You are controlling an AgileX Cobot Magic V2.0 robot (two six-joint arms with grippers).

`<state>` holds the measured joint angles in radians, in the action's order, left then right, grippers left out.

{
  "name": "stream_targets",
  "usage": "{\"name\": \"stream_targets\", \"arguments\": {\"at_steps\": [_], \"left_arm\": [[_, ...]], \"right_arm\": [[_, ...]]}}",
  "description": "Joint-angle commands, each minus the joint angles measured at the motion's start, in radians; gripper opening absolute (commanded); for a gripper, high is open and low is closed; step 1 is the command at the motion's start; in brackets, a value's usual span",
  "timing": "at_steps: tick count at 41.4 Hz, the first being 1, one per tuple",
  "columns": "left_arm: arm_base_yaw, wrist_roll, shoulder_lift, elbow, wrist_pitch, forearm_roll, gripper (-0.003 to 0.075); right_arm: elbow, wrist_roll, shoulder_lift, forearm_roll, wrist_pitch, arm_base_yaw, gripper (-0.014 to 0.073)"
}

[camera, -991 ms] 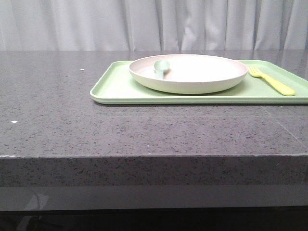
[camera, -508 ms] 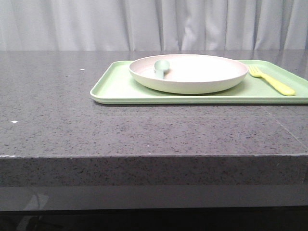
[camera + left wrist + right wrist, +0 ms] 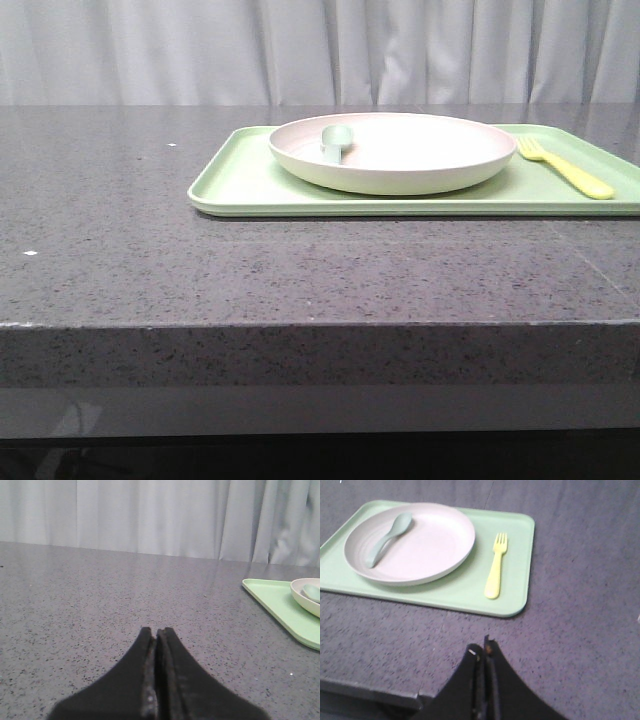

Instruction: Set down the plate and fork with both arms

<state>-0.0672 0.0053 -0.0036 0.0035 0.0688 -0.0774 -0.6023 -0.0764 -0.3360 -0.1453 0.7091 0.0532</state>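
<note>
The cream-pink plate (image 3: 392, 152) sits on a light-green tray (image 3: 240, 180) at the back right of the table. It also shows in the right wrist view (image 3: 410, 542) and partly in the left wrist view (image 3: 306, 596). The yellow fork (image 3: 565, 168) lies on the tray to the right of the plate, also in the right wrist view (image 3: 496, 566). My left gripper (image 3: 156, 632) is shut and empty, low over the bare table left of the tray. My right gripper (image 3: 481, 647) is shut and empty, near the table's front edge, short of the tray. Neither gripper shows in the front view.
A pale grey-green spoon (image 3: 334, 141) lies in the plate, also in the right wrist view (image 3: 389, 538). The tray shows in the right wrist view (image 3: 517, 535) too. The dark speckled table (image 3: 150, 260) has its front edge near the camera. White curtains hang behind.
</note>
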Motion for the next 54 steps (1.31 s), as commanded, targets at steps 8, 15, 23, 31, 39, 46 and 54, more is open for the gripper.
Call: {"name": "stream_targets", "arguments": {"at_steps": [8,15,23,31,39,46,54], "left_arm": [[-0.007,0.004,-0.025,0.007,-0.085,-0.007,-0.002],[-0.007,0.004,-0.025,0.007,-0.085,-0.007,-0.002],[-0.007,0.004,-0.025,0.007,-0.085,-0.007,-0.002],[-0.007,0.004,-0.023,0.007,-0.085,-0.007,-0.002],[-0.007,0.004,-0.023,0.007,-0.085,-0.007,-0.002],[-0.007,0.004,-0.023,0.007,-0.085,-0.007,-0.002],[-0.007,0.004,-0.023,0.007,-0.085,-0.007,-0.002]], "right_arm": [[0.403,-0.005,0.22,0.008,-0.569,-0.001,-0.0118],[0.584,-0.005,0.32,0.006,-0.694,-0.027,-0.0118],[0.624,-0.005,0.365,0.005,-0.665,-0.051,-0.0118],[0.624,-0.005,0.364,0.005,-0.665,-0.048,-0.0118],[0.624,-0.005,0.364,0.006,-0.678,-0.048,-0.0118],[0.624,0.014,0.364,0.062,-0.709,-0.048,-0.0118],[0.624,0.076,0.365,0.071,-0.726,-0.049,-0.0118]]}}
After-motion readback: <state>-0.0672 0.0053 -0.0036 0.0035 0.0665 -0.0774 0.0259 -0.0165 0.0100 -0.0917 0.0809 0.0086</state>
